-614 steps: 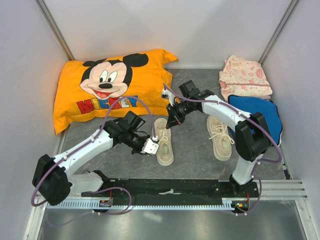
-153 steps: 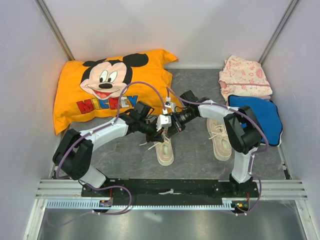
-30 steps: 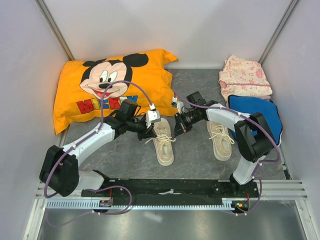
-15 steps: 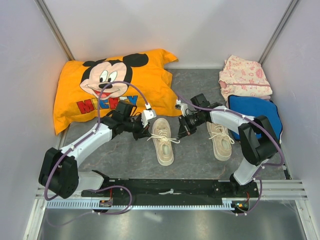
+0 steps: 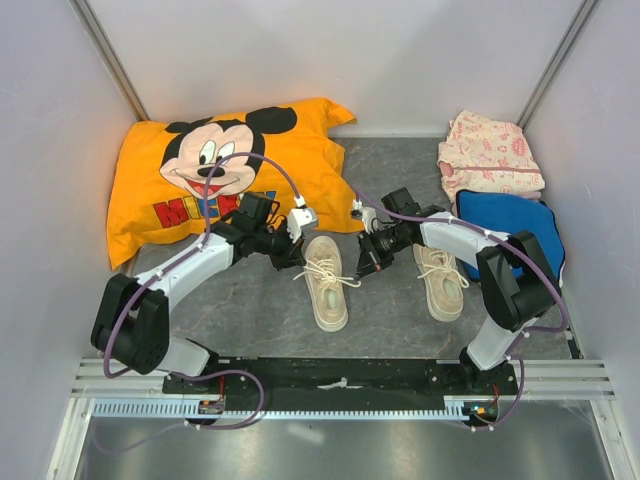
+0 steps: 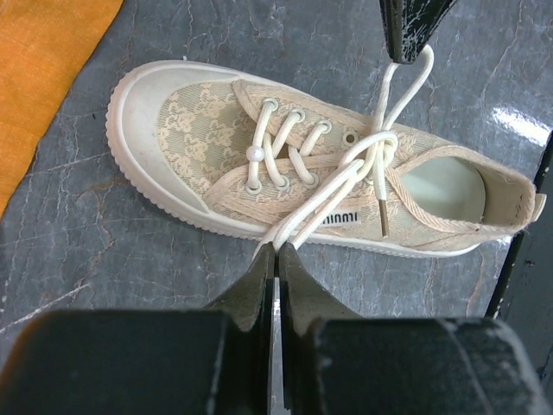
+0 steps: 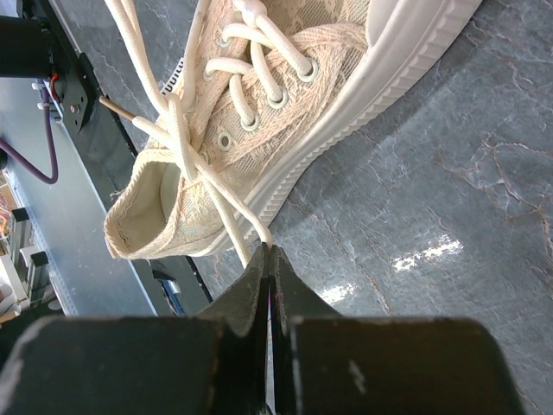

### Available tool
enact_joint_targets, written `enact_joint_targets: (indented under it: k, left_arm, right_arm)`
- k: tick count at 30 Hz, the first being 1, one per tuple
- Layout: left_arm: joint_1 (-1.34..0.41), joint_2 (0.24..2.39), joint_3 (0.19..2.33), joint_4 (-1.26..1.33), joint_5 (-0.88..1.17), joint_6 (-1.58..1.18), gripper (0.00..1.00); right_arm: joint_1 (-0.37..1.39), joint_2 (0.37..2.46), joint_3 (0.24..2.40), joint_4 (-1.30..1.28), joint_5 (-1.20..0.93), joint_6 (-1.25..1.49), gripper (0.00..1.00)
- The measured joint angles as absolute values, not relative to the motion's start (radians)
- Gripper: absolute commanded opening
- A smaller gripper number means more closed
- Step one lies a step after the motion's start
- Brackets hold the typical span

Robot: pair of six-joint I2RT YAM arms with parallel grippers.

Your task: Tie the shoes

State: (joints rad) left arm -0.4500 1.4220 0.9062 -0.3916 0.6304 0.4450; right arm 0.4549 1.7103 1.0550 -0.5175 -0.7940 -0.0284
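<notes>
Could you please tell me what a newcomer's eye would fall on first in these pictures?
The bright orange Mickey Mouse pillow at the far left dominates the top view. At the centre, the left gripper and right gripper each pinch the white laces of one cream sneaker, one on each side of it. The second sneaker lies to its right, beside a blue cloth.

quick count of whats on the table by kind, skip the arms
shoes: 2
pillow: 1
pink cloth: 1
blue cloth: 1
total: 5
</notes>
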Motion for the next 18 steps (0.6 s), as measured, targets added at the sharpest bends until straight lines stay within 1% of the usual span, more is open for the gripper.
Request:
enact_joint_targets:
  k: [2,3,6,12,15,16,17,18]
  left_arm:
    - [-0.450,1.424,0.906,-0.386,0.631,0.441,0.32]
    - [-0.450,1.424,0.906,-0.385,0.633,0.441,0.39]
    - [-0.448,1.410,0.898,-0.368,0.645,0.445,0.44]
    - [-0.433,1.295,0.836,-0.361,0.661,0.464,0.49]
    - [-0.415,1.250,0.815,-0.360,0.661,0.471,0.49]
    - [-0.409,1.236,0.808,-0.363,0.662,0.478,0.49]
    - [-0.405,1.222,0.802,-0.366,0.670,0.495,0.49]
    - [-0.402,1.208,0.796,-0.371,0.687,0.517,0.48]
  right_arm:
    - [0.455,1.710,1.055,-0.517,-0.795,-0.027,0.00]
    - [0.455,1.710,1.055,-0.517,-0.796,-0.027,0.00]
    - [0.454,1.710,1.055,-0.518,-0.801,-0.026,0.00]
    - [0.454,1.710,1.055,-0.522,-0.811,-0.027,0.00]
    - [0.454,1.711,1.056,-0.535,-0.815,-0.031,0.01]
    - [0.454,1.712,1.058,-0.540,-0.815,-0.033,0.03]
    - [0.454,1.715,1.061,-0.544,-0.817,-0.036,0.12]
    - [0.454,1.718,1.066,-0.549,-0.819,-0.041,0.16]
